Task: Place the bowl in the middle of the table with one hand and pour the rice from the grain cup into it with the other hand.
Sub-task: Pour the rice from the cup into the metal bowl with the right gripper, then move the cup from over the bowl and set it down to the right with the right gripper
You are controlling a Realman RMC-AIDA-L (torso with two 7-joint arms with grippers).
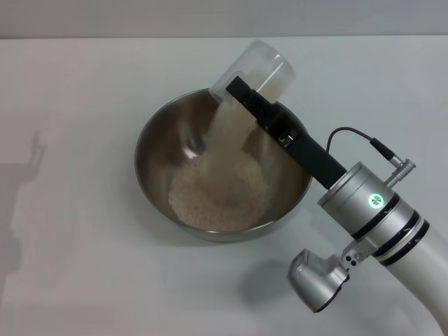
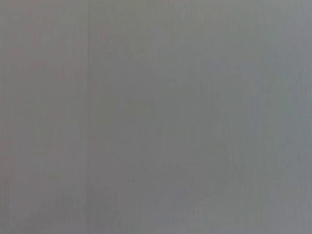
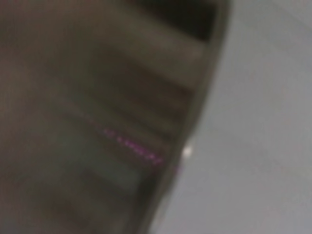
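One right gripper point(image 1: 246, 98) tips grain cup point(image 1: 260, 70) — rice point(image 1: 218, 192) (heaped) in bowl point(image 1: 157, 140).

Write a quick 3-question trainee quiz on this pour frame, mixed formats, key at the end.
1. True or false: the grain cup stands upright on the table.
2. Which arm's gripper holds the cup? A) left B) right C) neither
3. Fill in: rice lies heaped inside the ____.

Key:
1. False. The cup is tipped over the bowl's far rim, with grains streaming out.
2. B. The right gripper is clamped on the cup; the left gripper is out of the head view and its wrist view shows only a blank grey surface.
3. bowl.
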